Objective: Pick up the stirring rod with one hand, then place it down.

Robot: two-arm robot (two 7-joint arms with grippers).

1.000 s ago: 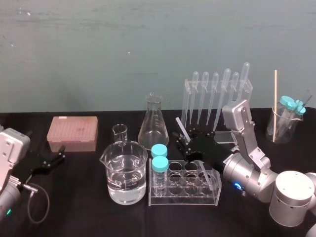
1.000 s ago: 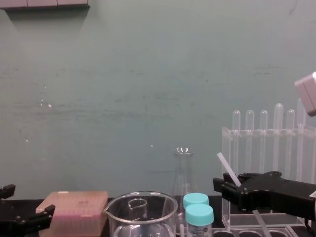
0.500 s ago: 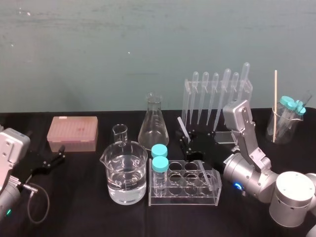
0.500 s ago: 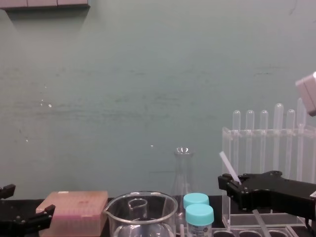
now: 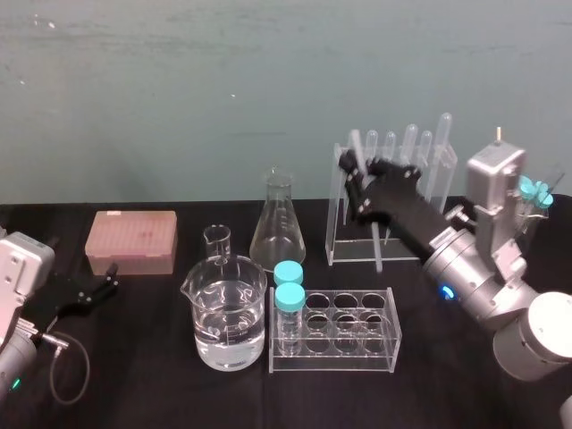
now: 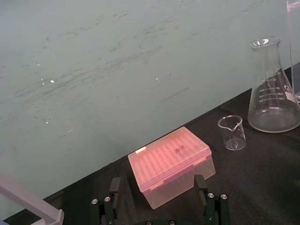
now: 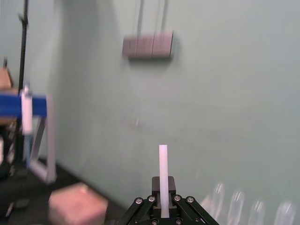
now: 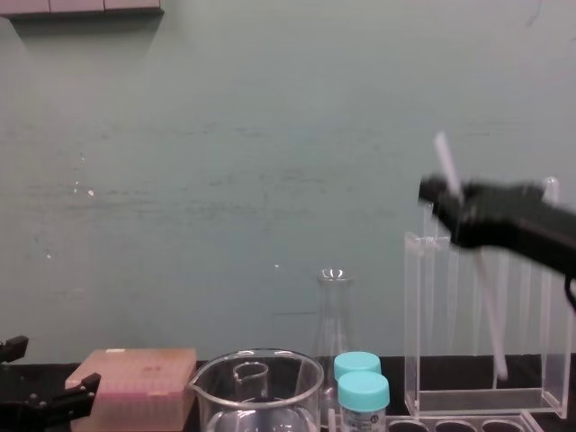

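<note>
1. Stirring rod (image 8: 490, 306) is clear of the table (image 5: 134, 375), tilted with its top toward 11 o'clock, before the pipette stand (image 5: 338, 214).
2. Right end effector (image 8: 445, 198) clamps its upper part.
3. Left end effector (image 5: 113, 277) is parked at 9 o'clock, fingers wide.

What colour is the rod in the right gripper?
Translucent whitish stirring rod, clearest in right wrist view, clamped by the right gripper; left gripper parked.

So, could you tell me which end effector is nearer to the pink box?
Left. The left end effector sits open just in front of the pink box; the right end effector is raised far off, gripping the rod.
</note>
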